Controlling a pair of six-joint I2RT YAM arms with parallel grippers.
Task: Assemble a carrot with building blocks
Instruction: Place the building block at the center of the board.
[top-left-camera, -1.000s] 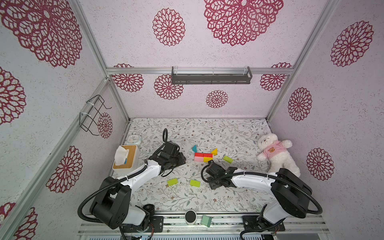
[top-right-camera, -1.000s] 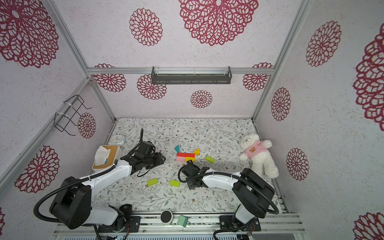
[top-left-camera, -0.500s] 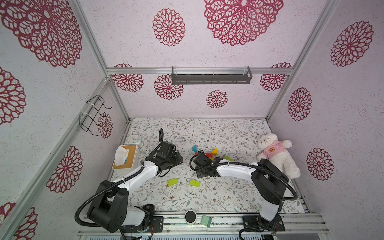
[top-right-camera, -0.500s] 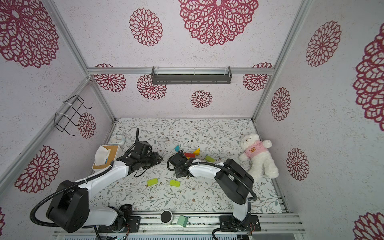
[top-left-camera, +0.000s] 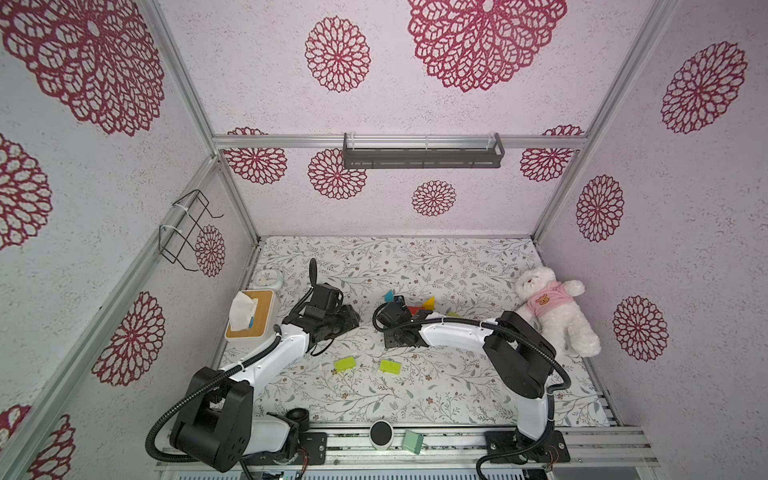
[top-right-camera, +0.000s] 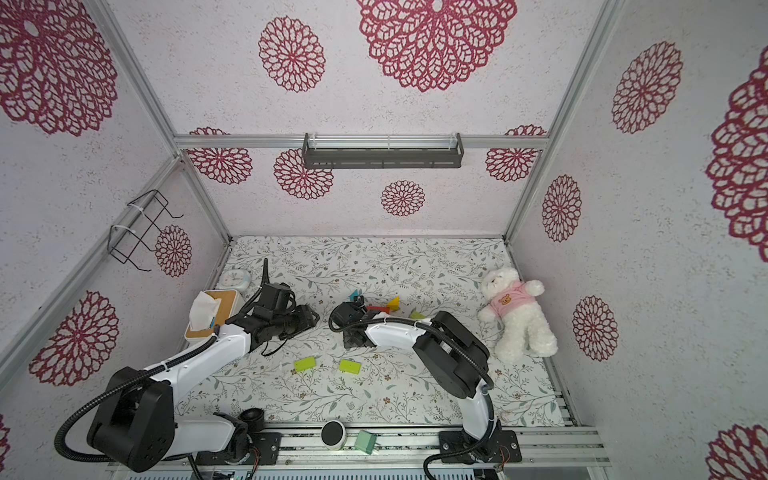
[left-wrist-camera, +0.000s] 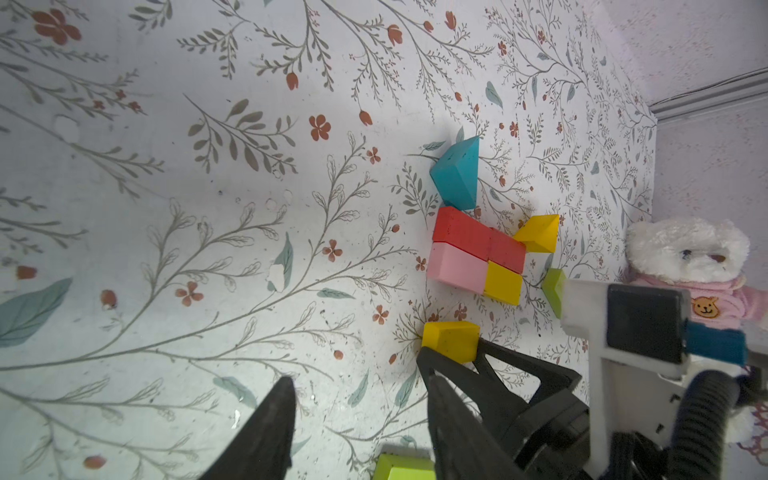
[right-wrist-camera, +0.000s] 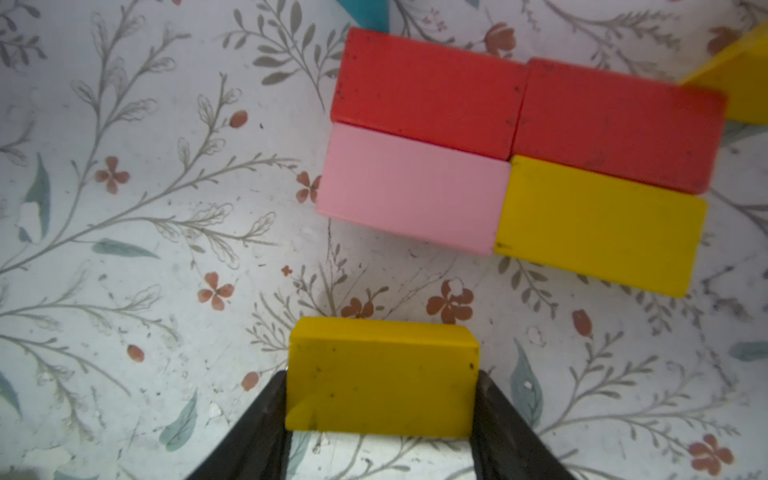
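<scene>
Across both top views, my left gripper (top-left-camera: 348, 320) points right toward the half-built carrot (top-left-camera: 415, 309), while my right arm (top-left-camera: 453, 332) reaches in from the right and hides the carrot's near edge. Nearer me, 2 pieces lie apart on the floral mat (top-left-camera: 415, 266): the left lime block (top-left-camera: 345, 365) and the right lime block (top-left-camera: 390, 365).

From the left wrist, my left fingers (left-wrist-camera: 266, 428) stand spread with nothing between them. The teal triangle (left-wrist-camera: 457, 174) touches the carrot's far edge at its left, the yellow triangle (left-wrist-camera: 538, 235) touches its far right corner, and a 3rd lime block (left-wrist-camera: 555, 291) lies just right of it.

From the right wrist, my right gripper (right-wrist-camera: 382, 374) is clamped on a yellow block (right-wrist-camera: 382, 386), 1 finger on each short end. It sits just near of the pink brick (right-wrist-camera: 411, 187), bare mat between them. That pink brick and a yellow brick (right-wrist-camera: 598, 224) touch end to end, with 2 red bricks (right-wrist-camera: 424, 91) touching their far sides.
</scene>
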